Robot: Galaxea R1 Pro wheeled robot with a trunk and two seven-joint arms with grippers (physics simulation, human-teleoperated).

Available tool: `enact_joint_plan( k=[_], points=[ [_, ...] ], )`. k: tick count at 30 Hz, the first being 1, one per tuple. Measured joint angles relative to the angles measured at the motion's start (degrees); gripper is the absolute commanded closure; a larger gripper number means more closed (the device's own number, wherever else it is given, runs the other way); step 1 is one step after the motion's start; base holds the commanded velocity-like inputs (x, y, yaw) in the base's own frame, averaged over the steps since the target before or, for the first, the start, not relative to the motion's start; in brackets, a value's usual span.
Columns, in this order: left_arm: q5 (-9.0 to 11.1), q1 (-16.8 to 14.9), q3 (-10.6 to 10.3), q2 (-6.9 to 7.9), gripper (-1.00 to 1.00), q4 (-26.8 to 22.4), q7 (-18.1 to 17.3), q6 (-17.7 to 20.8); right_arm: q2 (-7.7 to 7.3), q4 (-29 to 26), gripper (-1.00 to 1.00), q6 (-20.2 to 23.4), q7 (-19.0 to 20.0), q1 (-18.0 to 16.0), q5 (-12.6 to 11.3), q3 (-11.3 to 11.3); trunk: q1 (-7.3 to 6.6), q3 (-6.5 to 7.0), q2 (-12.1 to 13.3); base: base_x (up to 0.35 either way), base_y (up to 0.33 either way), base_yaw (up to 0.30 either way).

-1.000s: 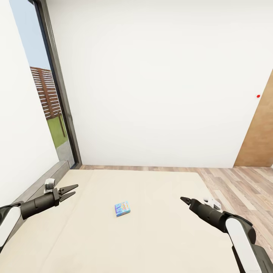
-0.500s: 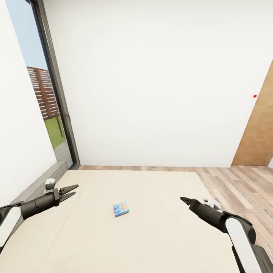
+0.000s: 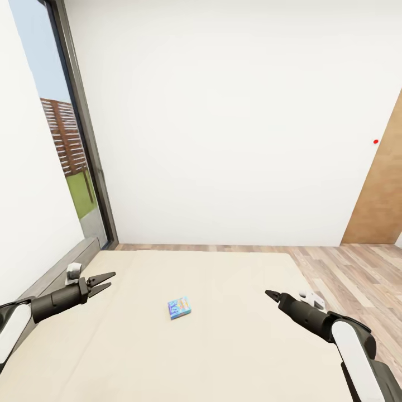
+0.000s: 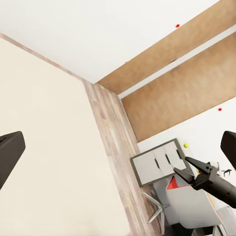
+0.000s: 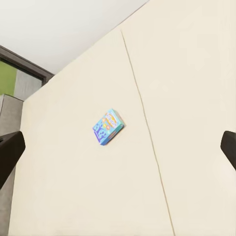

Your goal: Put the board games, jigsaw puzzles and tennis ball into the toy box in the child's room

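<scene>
Head view, left to right: a tall window point(image 3: 67, 145) with a dark frame fills the nine o'clock side, with a slatted fence and grass outside. Below it, at about eight o'clock, the left gripper point(image 3: 103, 282) hangs over the left edge of the bed point(image 3: 223, 346), its two dark fingers spread apart with nothing between them. The bed's plain beige mattress takes up the lower half of the picture. One board game point(image 3: 179, 307), a small blue box with cartoon print, lies flat on the mattress near six o'clock, between the two grippers and well apart from both. At about four o'clock the right gripper point(image 3: 272, 295) reaches over the mattress; its fingers look drawn to a point, empty, though whether they are fully pressed together I cannot tell. Beyond it lie a wood-plank floor point(image 3: 357, 273) and, at three o'clock, a brown wooden panel point(image 3: 382, 195) against the white wall.

The right wrist view looks down on the same board game point(image 5: 107, 127) lying alone on the mattress, its fingertips standing wide apart.
</scene>
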Motion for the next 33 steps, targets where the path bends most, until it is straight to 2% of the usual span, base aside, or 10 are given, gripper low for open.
enact_joint_plan(
  k=[16,26,29,31,33],
  points=[
    [-0.27,0.0,-0.61,-0.34,-1.0,0.0,0.43,0.0,-0.01,0.04,-1.0,0.0,-0.01,0.0,0.02,0.01,0.0,0.0,0.0,0.0,0.001,0.0],
    [-2.8,0.0,-0.55,-0.54,-1.0,0.0,2.87,0.1,-0.21,-0.21,-1.0,0.04,-0.15,0.0,0.07,0.02,0.0,0.0,0.0,0.0,0.0,0.0],
    [-3.36,-0.07,-0.7,-0.79,-1.0,0.0,4.01,0.09,-0.66,-0.32,-1.0,0.19,-0.2,-0.01,0.16,-0.09,0.0,0.0,0.0,0.0,0.0,0.0],
    [-4.38,-0.21,-0.92,-1.44,-1.0,0.0,6.41,0.25,-0.85,-0.39,-1.0,0.27,-0.23,-0.02,0.26,-0.3,0.0,0.0,0.0,0.0,0.0,0.0],
    [-5.45,-0.85,-1.06,-2.14,-1.0,0.0,10.23,0.61,-0.94,-0.43,-1.0,0.28,-0.26,-0.01,0.33,-0.45,0.0,0.0,0.0,0.0,0.0,0.0]
  ],
)
